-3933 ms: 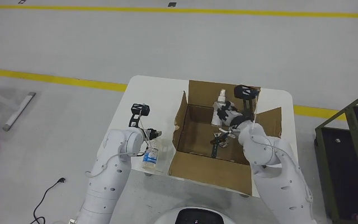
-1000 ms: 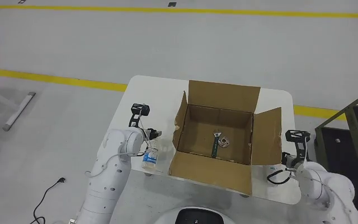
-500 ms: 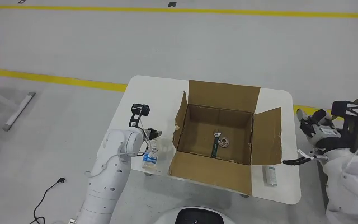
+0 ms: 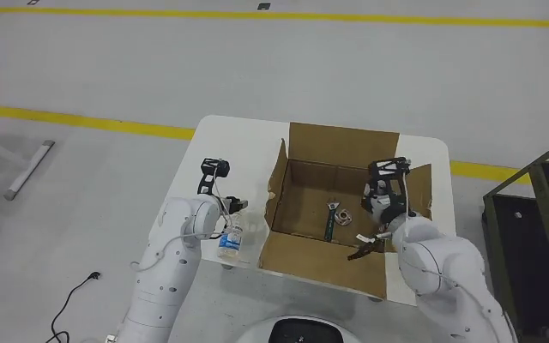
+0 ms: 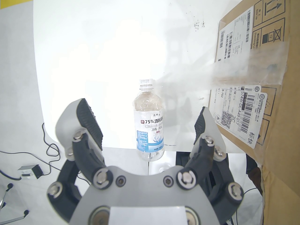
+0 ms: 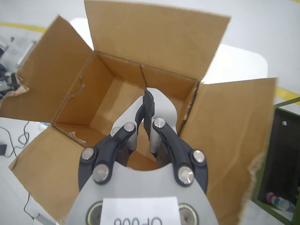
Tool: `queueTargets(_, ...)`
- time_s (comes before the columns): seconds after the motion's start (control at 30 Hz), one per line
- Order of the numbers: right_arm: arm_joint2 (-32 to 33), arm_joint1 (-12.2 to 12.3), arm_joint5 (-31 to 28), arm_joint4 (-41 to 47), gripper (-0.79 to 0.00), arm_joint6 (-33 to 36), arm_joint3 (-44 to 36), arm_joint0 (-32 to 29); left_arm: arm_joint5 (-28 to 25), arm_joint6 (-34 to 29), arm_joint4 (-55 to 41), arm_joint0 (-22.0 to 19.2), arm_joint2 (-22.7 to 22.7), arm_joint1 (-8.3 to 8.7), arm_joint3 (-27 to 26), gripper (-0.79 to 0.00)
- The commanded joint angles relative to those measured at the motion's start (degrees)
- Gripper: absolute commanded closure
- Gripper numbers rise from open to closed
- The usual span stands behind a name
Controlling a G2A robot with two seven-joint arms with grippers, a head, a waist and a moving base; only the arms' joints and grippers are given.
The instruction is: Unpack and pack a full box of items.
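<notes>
An open cardboard box (image 4: 343, 141) stands mid-table, also in the right wrist view (image 6: 159, 38). On its floor lie a green-black wrench (image 4: 329, 221) and a small ring-shaped part (image 4: 344, 217). My right gripper (image 4: 375, 202) hangs over the box's right side, shut with nothing in it (image 6: 146, 108). A clear bottle with a blue-white label (image 5: 149, 127) lies at the table's front edge, left of the box (image 4: 230, 242). My left gripper (image 5: 147, 120) is open around it without touching it.
The white table (image 4: 232, 146) has bare room left of the box. The box's side wall with shipping labels (image 5: 253, 76) is close beside the bottle. A green-framed rack (image 4: 515, 214) stands right of the table. Cables lie on the floor.
My right arm carried a white bottle out of the box, laid it on the table's right side, and has swung back over the box empty. The left arm and clear bottle have not moved.
</notes>
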Motion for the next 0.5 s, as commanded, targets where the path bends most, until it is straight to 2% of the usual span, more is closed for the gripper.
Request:
queueTargets(0.0, -3.3, -0.4, 1.9, -2.4, 0.0, 2.2, 5.2, 2.6, 0.0, 0.0, 0.0, 0.0, 0.0, 0.0, 0.0, -0.785)
queueTargets(0.23, -11.0, -1.9, 5.4, -5.9, 0.0, 7.2, 20.5, 10.0, 0.0, 0.0, 0.0, 0.0, 0.0, 0.0, 0.0, -0.785)
queueTargets(0.47, -15.7, -3.4, 6.1, -6.4, 0.0, 8.6, 30.5, 15.8, 0.0, 0.0, 0.0, 0.0, 0.0, 0.0, 0.0, -0.785)
